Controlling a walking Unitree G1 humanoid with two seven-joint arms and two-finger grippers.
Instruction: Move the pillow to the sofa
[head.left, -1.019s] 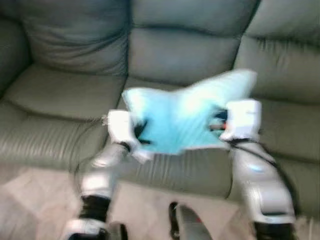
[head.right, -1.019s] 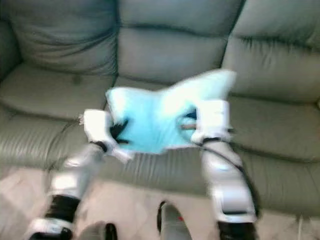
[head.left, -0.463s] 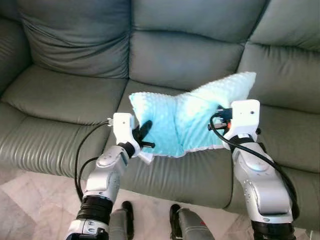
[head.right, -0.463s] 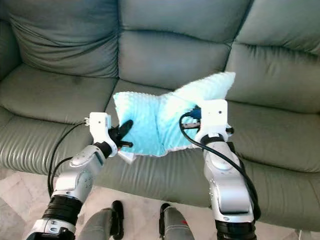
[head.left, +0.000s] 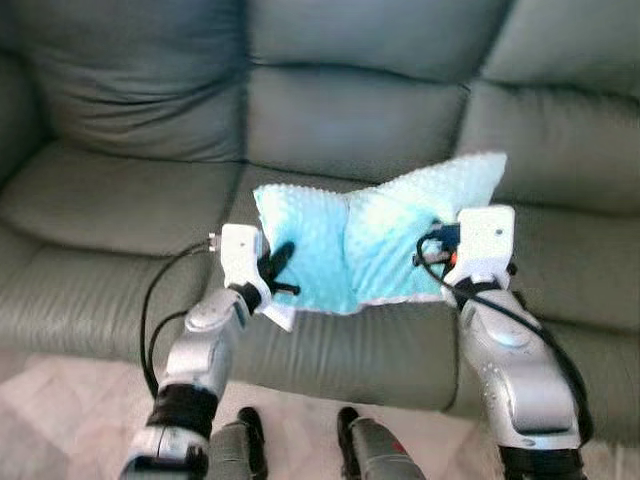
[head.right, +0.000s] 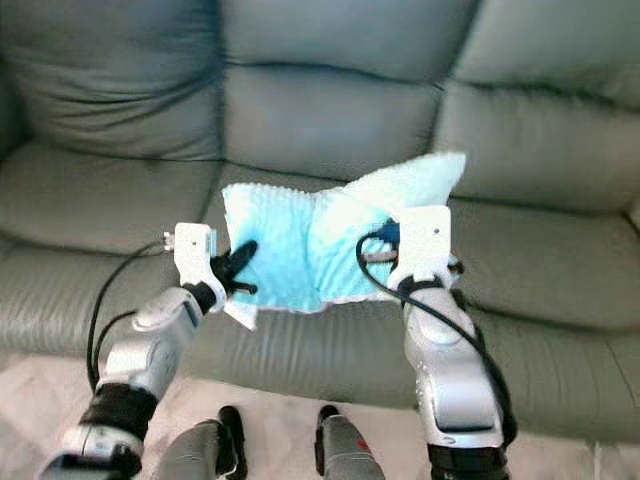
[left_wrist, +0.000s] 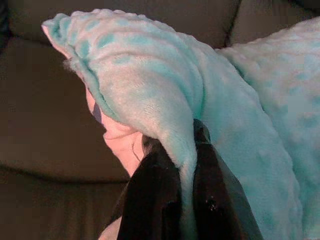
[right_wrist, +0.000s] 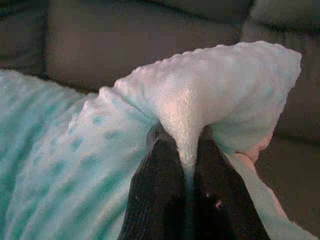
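Pillow (head.left: 370, 245), a light teal bumpy one, is held up between both arms right over the front of the grey sofa (head.left: 130, 150), around the middle seat. Left gripper (left_wrist: 186, 165) is pinched tight on a fold at its left edge, and the right gripper (right_wrist: 186, 155) is clamped on a fold at the right side. Pillow sags in the middle.

left arm: raised forward, elbow bent, silver forearm angled up and inward
left gripper (left_wrist: 182, 165): black fingers pinched together on a fold of the pillow (head.left: 370, 240)
right arm: raised forward, more upright
right gripper (right_wrist: 185, 160): fingers pinched on the pillow
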